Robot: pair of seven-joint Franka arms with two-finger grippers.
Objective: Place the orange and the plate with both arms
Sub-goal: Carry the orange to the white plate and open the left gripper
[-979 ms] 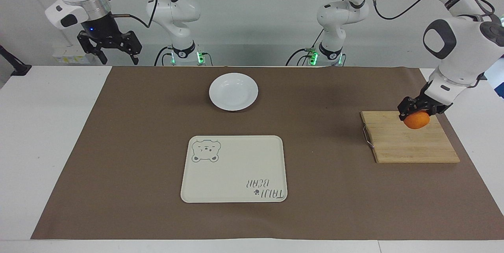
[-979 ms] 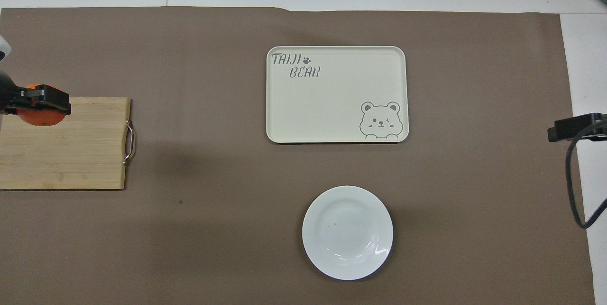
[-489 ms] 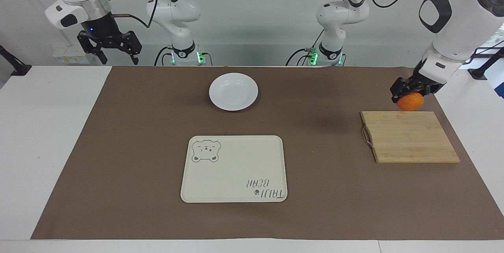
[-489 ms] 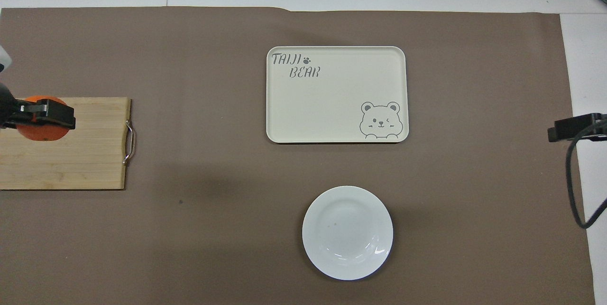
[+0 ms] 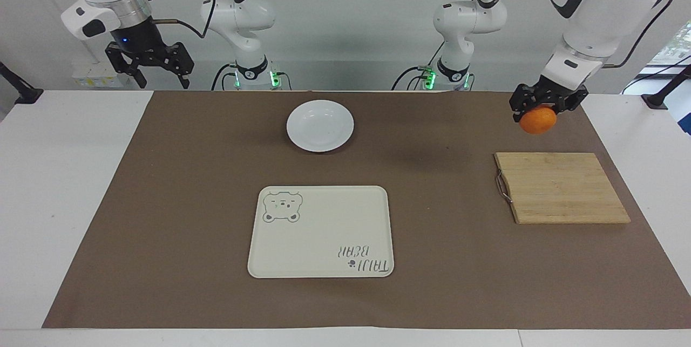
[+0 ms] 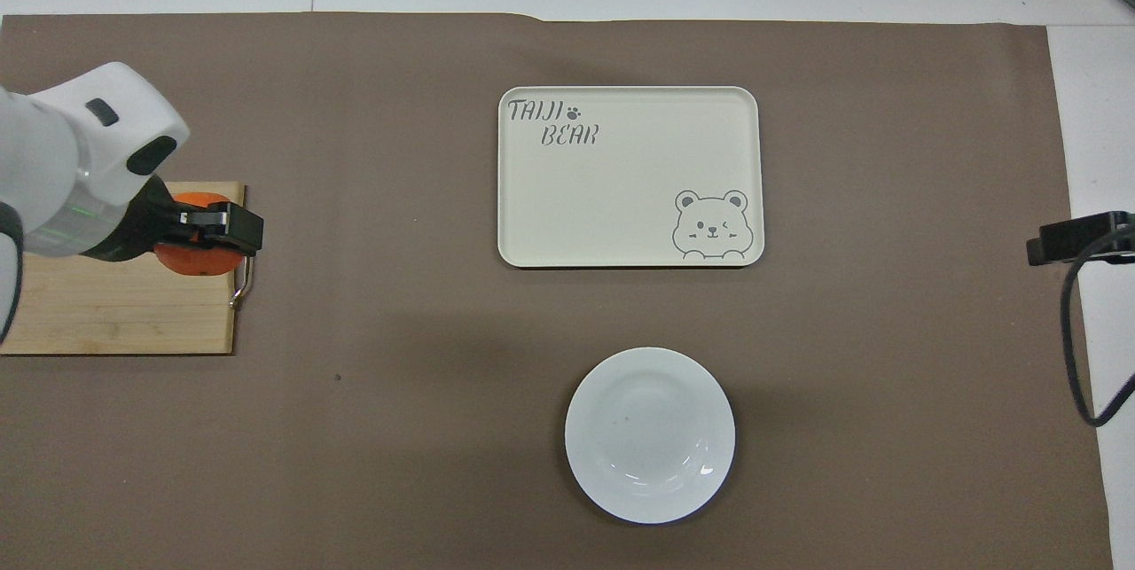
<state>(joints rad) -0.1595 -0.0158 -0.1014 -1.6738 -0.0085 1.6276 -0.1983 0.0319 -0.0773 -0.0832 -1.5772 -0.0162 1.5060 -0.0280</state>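
- Brown paper covers the desk (image 5: 48, 185); items are logged across the facing view, starting at the right arm's end.
- Right end effector (image 5: 149, 69): raised over the bare corner of the desk at the right arm's end, fingers spread and holding nothing. This arm waits.
- Plate (image 5: 320, 125): flat on the paper, close to the robots, untouched (its bowl shows nothing in it). In the overhead view the plate (image 6: 650, 434) is nearer to the robots than the tray, with a clear gap between them.
- Tray (image 5: 320, 231): cream, bear print, lying farther from the robots than the plate. Nothing rests on it.
- Cutting board (image 5: 559, 187): wooden, at the left arm's end of the desk, with nothing on it.
- Left end effector (image 5: 540, 115): fingers clamped on the orange (image 5: 537, 120), well above the desk. From overhead the orange (image 6: 195, 258) sits over the handle edge of the board, toward the tray.
- Progress, as judged: the pick of the orange is done and it is in carry. Neither the orange nor the plate has been set down at a destination.
- Outstanding: plate pick by the right arm, and both placements (the orange probably onto the plate, though the destination is inferred).
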